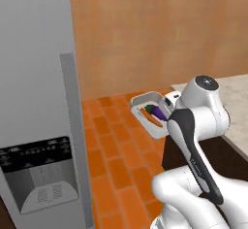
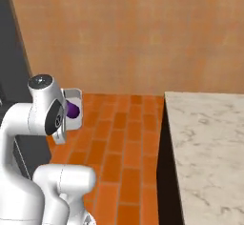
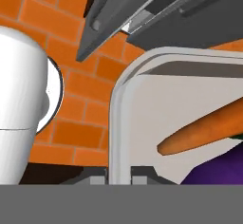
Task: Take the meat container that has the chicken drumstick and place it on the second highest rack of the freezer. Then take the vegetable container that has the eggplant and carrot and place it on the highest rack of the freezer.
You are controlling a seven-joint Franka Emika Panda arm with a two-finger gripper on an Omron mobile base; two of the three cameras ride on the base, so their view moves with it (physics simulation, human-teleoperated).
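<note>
Glossy white rounded arm (image 1: 203,111) segments with black joint bands and grey end caps.

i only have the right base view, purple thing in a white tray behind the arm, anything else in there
Observer: Yes. In the left base view a carrot lies beside the eggplant in the vegetable container.
Operator: is the tray held
Observer: The hand view shows the gripper shut on the container's rim, and the left base view shows the container up over the brick floor.
Operator: where's the freezer
Observer: In the left base view the freezer stands to the left, its door open, with its dispenser panel low down.
</note>
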